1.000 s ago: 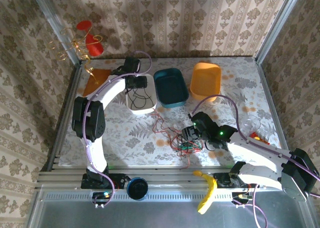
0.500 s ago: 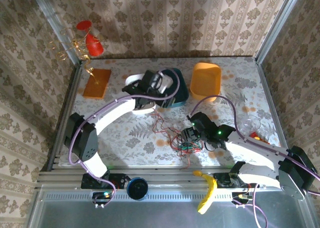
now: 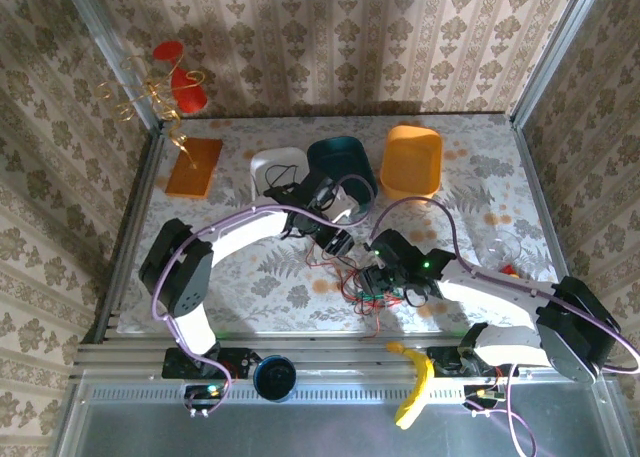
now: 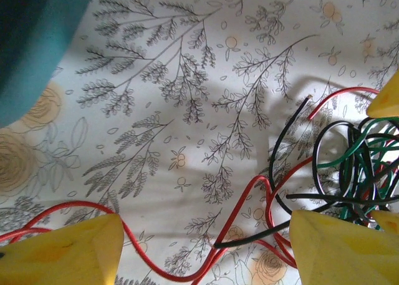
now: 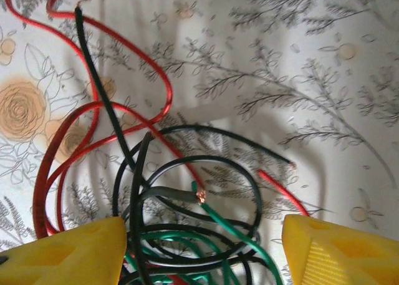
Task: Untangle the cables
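Well off the table [image 3: 480,177] edges, left gripper [image 4: 204,217] and right gripper [image 5: 204,222] agape, empty, above cables [image 3: 372,295]

white arms [image 3: 245,227], black joints [image 3: 182,265], purple cables [image 3: 413,199], yellow-fingered end effectors [image 4: 206,251].

3 bins stand side by side along the back of the table [image 3: 250,277]: left bin [image 3: 272,165], middle bin [image 3: 340,157], right bin [image 3: 412,159]. A flat board [image 3: 193,167] lies left of them, near the left edge. The cables [image 3: 372,289] lie tangled at front centre, with strands trailing out to the back-left. The left gripper [image 3: 340,242] is just behind the tangle, and the right gripper [image 3: 386,275] is over it. On the front rail lies a banana [image 3: 412,382], with a round object [image 3: 273,377] to its left.
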Robot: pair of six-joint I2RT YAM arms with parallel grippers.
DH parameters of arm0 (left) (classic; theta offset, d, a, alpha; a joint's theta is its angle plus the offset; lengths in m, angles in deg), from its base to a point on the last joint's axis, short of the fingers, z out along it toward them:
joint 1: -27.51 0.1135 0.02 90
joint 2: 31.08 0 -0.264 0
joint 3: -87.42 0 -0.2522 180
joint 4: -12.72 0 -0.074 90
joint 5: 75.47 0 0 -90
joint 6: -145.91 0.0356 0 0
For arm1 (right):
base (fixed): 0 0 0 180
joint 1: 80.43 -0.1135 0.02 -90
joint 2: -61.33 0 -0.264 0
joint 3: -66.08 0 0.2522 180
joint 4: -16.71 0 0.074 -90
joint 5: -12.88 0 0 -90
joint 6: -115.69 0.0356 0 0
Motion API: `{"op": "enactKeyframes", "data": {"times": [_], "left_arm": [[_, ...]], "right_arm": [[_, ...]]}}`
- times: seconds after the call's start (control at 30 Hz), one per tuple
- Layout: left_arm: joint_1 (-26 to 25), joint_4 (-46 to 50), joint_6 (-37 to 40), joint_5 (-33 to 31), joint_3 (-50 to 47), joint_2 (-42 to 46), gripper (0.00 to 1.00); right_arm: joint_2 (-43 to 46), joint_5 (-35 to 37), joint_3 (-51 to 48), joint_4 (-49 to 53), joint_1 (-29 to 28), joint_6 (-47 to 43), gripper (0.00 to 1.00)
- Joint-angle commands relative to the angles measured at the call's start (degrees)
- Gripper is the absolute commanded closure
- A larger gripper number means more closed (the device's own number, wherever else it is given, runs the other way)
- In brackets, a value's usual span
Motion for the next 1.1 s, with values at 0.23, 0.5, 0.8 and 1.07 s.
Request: {"op": "enactKeyframes", "data": {"times": [0.23, 0.5, 0.8, 1.07], "left_arm": [[-2.1, 1.6, 2.5, 1.2, 2.9, -2.8, 0.30], [-4.7, 6.1, 6.6, 1.7, 5.9, -5.6, 0.31], [-8.5, 9.6, 9.0, 0.8, 7.0, -8.2, 0.35], [-10.5, 10.3, 10.2, 0.1, 5.9, -8.4, 0.36]], "right_arm": [[-1.5, 1.7, 0.8, 2.6, 1.6, 2.5, 0.74], [-0.4, 2.1, 0.3, 2.8, 2.7, 3.5, 0.71], [6.8, 3.1, -3.2, 2.3, 6.4, 6.1, 0.68], [11.0, 1.3, -5.5, 1.1, 9.6, 7.0, 0.67]]}}
